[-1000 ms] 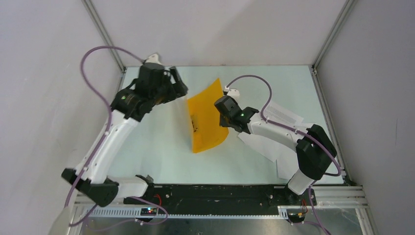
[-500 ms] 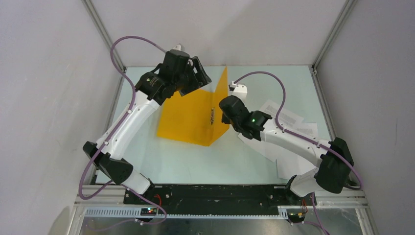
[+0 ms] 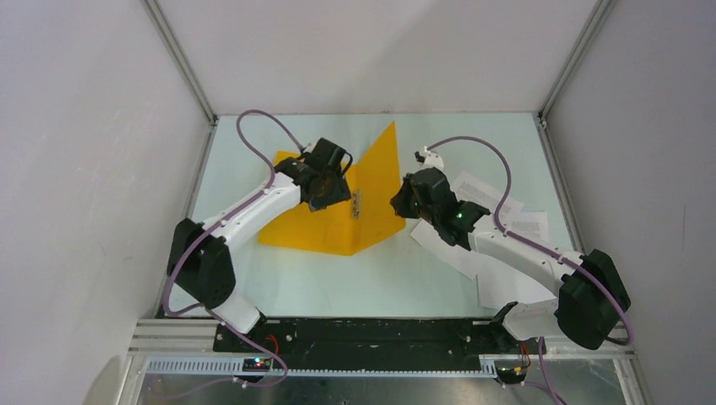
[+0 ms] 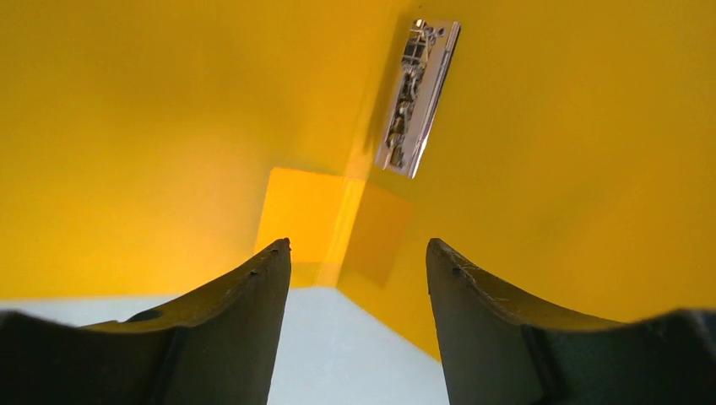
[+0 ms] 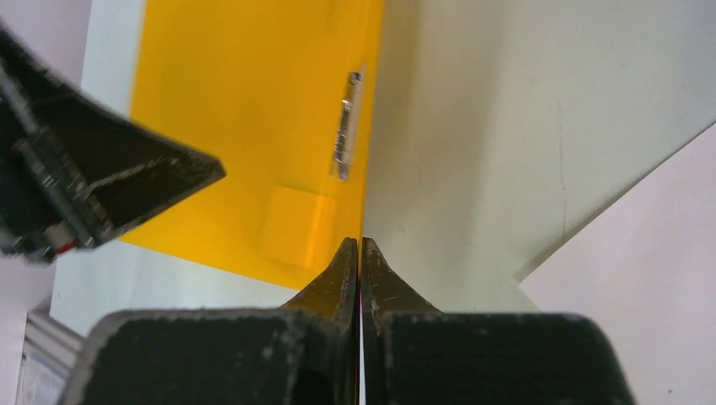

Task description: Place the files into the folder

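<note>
Folder (image 3: 308,228) is open in a V on the surface (image 3: 279,287): left cover lies flat, right cover stands up, tilted, spine running away from the arm bases. Inside it: the metal clip (image 4: 418,97), sitting on the raised cover right beside the spine, plus a paler square patch (image 4: 312,215) low down by the spine. Files (image 3: 488,192) are outside the folder, spread flat on the surface to its right, fanned and overlapping, partly under the right arm; printed text blocks show on the top sheets. Right gripper (image 5: 360,249) is clamped tight on the free edge of the raised cover, the thin orange edge pinched between its fingers and the files just beside it. Left gripper (image 4: 359,253) is over the folder's flat cover, aimed at the inner spine, fingers spread wide and holding nothing; can't tell if it touches the plastic. Folder is glossy orange-yellow plastic, uniform colour, covers look flat and uncreased.
</note>
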You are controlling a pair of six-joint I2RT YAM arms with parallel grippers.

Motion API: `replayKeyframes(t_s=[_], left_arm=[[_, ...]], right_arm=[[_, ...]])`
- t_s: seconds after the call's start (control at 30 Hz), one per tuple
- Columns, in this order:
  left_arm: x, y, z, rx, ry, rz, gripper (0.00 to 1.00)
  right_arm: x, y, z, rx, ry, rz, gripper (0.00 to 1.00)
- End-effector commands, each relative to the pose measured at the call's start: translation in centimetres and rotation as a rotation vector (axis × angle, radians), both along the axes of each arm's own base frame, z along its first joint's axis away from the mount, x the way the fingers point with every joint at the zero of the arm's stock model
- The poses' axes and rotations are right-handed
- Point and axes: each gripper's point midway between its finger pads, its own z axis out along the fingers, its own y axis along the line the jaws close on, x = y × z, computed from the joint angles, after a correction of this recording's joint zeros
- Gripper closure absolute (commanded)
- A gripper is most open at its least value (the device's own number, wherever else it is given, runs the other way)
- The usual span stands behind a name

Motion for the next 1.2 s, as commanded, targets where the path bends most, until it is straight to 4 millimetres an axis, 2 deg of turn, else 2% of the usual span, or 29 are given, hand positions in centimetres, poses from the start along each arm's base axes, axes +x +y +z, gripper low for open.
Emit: replayKeyframes(t_s=[0.0, 0.03, 0.07, 0.1, 0.2, 0.3, 0.4, 0.43, 0.47, 0.5, 0.53, 0.57, 0.6, 0.63, 0.67, 0.7, 0.73, 0.77, 0.8, 0.83, 0.87, 0.97, 1.0, 1.03, 1.07, 1.1, 1.17], left_arm=[[2.2, -0.3, -2.7, 0.031, -0.053, -0.02, 0.36], [2.5, -0.4, -3.9, 0.05, -0.04, -0.033, 0.36], [2.6, -0.5, -4.4, 0.056, -0.034, -0.043, 0.36], [3.0, -0.8, -5.2, 0.062, -0.032, -0.062, 0.36], [4.0, -1.0, -6.2, 0.087, -0.039, -0.076, 0.36], [4.6, 0.1, -8.0, 0.144, -0.015, -0.064, 0.36], [4.0, 2.8, -10.2, 0.188, 0.038, -0.021, 0.36], [4.2, 3.4, -10.6, 0.185, 0.039, -0.008, 0.36], [3.6, 4.0, -11.5, 0.196, 0.062, -0.014, 0.35], [3.4, 4.2, -12.1, 0.19, 0.073, -0.015, 0.35], [3.3, 4.3, -12.5, 0.194, 0.083, -0.02, 0.34], [3.2, 4.4, -12.9, 0.195, 0.091, -0.021, 0.33], [3.0, 4.4, -13.3, 0.192, 0.103, -0.015, 0.32], [2.9, 4.3, -13.6, 0.184, 0.114, -0.014, 0.32], [2.7, 4.1, -14.2, 0.175, 0.132, -0.006, 0.32], [2.5, 4.1, -14.5, 0.17, 0.143, 0.007, 0.31], [2.2, 4.1, -15.0, 0.169, 0.156, 0.018, 0.31], [2.0, 4.3, -15.4, 0.169, 0.168, 0.026, 0.31], [1.8, 4.2, -15.8, 0.159, 0.179, 0.039, 0.31], [1.6, 4.3, -16.2, 0.154, 0.19, 0.051, 0.32], [1.5, 4.2, -16.6, 0.148, 0.198, 0.053, 0.32], [1.2, 4.1, -17.4, 0.136, 0.216, 0.061, 0.32], [1.1, 4.0, -17.5, 0.133, 0.22, 0.06, 0.32], [1.1, 4.0, -17.7, 0.13, 0.223, 0.056, 0.33], [1.1, 3.7, -17.7, 0.119, 0.224, 0.048, 0.33], [1.2, 3.4, -17.8, 0.107, 0.231, 0.036, 0.33], [1.3, 2.8, -18.0, 0.088, 0.24, 0.021, 0.33]], right_arm=[[-3.6, 1.3, -2.0, 0.044, 0.055, 0.168, 1.0], [-4.3, 0.9, -3.3, 0.036, 0.08, 0.182, 1.0], [-4.4, 0.7, -3.2, 0.055, 0.073, 0.195, 1.0], [-5.2, 0.4, -4.5, 0.052, 0.102, 0.216, 1.0], [-4.6, -0.9, -6.4, 0.031, 0.123, 0.204, 0.98], [-3.4, -2.2, -8.4, -0.004, 0.158, 0.161, 0.95], [-1.9, -2.9, -9.3, -0.031, 0.173, 0.112, 0.91], [-1.5, -3.4, -10.2, -0.06, 0.193, 0.089, 0.9], [-1.0, -3.3, -10.2, -0.067, 0.192, 0.082, 0.86], [-0.8, -3.6, -11.3, -0.097, 0.215, 0.065, 0.84], [-0.2, -3.5, -11.1, -0.105, 0.209, 0.055, 0.78], [0.0, -3.9, -12.1, -0.137, 0.232, 0.038, 0.75], [0.6, -3.8, -11.8, -0.141, 0.226, 0.028, 0.68], [0.8, -4.3, -12.5, -0.176, 0.242, 0.005, 0.64], [1.4, -4.6, -12.2, -0.194, 0.228, -0.025, 0.57], [1.3, -5.2, -12.4, -0.222, 0.247, -0.041, 0.53], [2.0, -5.6, -11.7, -0.238, 0.226, -0.074, 0.47], [1.9, -6.1, -11.5, -0.263, 0.231, -0.084, 0.45], [2.4, -6.6, -10.3, -0.269, 0.198, -0.111, 0.4], [2.3, -7.1, -9.8, -0.287, 0.195, -0.121, 0.38], [2.6, -7.4, -8.4, -0.287, 0.161, -0.139, 0.34], [2.4, -7.9, -6.2, -0.298, 0.125, -0.129, 0.32], [2.1, -6.8, -5.0, -0.26, 0.102, -0.078, 0.32], [1.9, -6.0, -4.6, -0.236, 0.094, -0.046, 0.32], [1.4, -4.1, -4.1, -0.188, 0.086, 0.032, 0.33], [1.2, -3.1, -3.8, -0.17, 0.08, 0.065, 0.34], [0.0, 0.4, -4.8, -0.183, 0.084, 0.171, 0.35]])
